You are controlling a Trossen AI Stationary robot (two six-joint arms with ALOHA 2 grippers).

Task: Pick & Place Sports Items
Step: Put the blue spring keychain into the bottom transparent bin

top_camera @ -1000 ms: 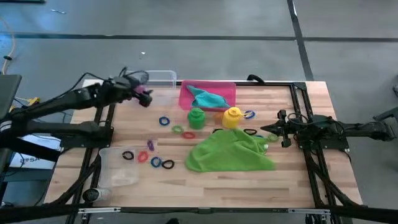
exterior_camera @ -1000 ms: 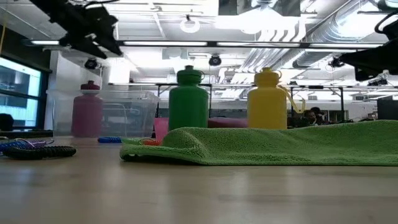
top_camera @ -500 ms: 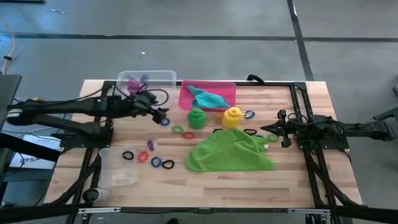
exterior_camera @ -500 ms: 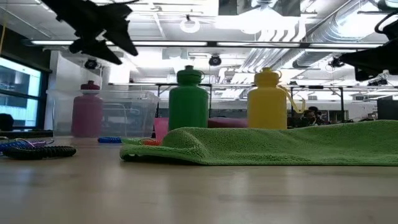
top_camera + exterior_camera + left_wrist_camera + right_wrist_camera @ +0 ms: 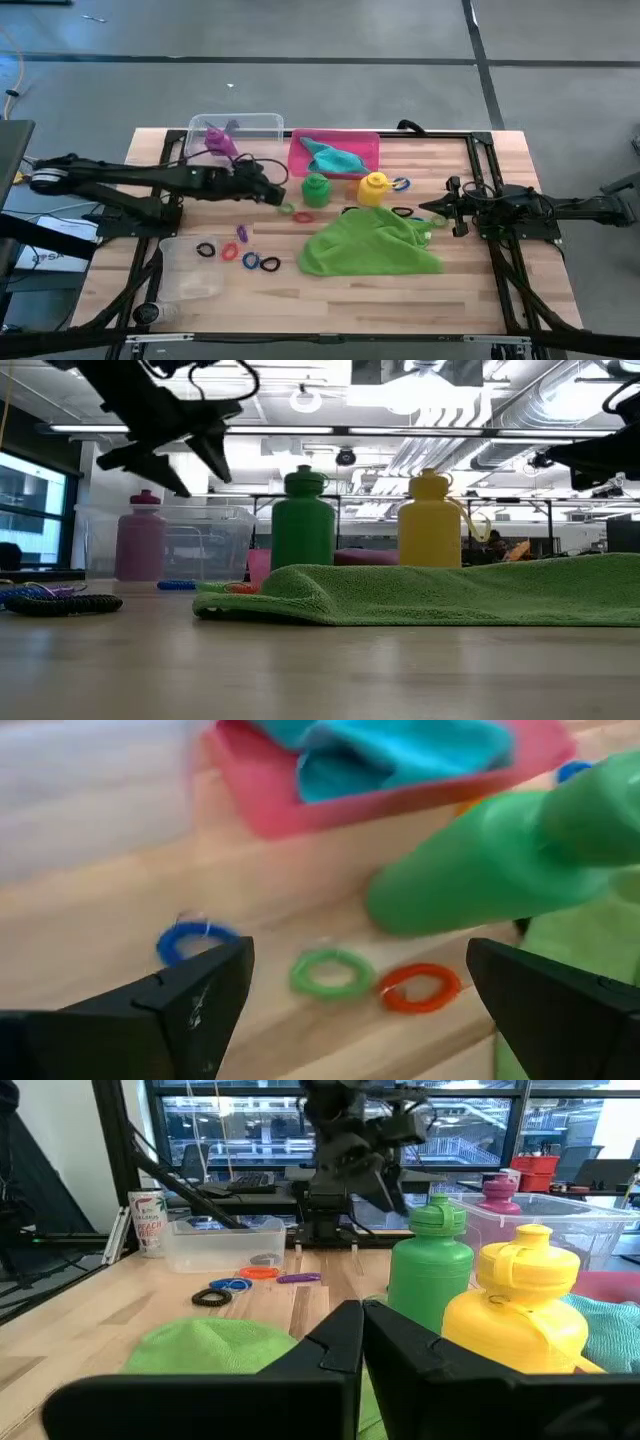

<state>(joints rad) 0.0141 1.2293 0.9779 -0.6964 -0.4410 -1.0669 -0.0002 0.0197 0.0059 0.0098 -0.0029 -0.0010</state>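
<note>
Left gripper: the left gripper (image 5: 280, 195) hangs above the table with its fingers spread wide and nothing between them; it sits over the small rings just beside the green bottle (image 5: 316, 187).
Under the left gripper: in the left wrist view a blue ring (image 5: 195, 941), a green ring (image 5: 328, 972) and an orange ring (image 5: 420, 986) lie on the wood between the two dark fingers (image 5: 190, 1000).
Right gripper: the right gripper (image 5: 436, 212) rests at the right side of the table, fingers pressed together and empty, pointing toward the green cloth (image 5: 370, 243).
Purple bottle: the purple bottle (image 5: 218, 138) stands inside the clear tub (image 5: 262, 124) at the far left of the table.
Green and yellow bottles: the green one is upright near the front edge of the pink tray (image 5: 368, 139); the yellow bottle (image 5: 374, 187) stands just beside it, to the right.
Teal cloth: the teal cloth (image 5: 335, 157) lies bunched in the pink tray.
Green cloth: spread on the table in front of the two bottles, its far edge near the yellow bottle.
Loose rings: more rings (image 5: 240, 254) are scattered on the wood to the left of the green cloth; one black ring seems to lie at the edge of a second clear tub (image 5: 185, 285), though the view is too coarse to be sure.
</note>
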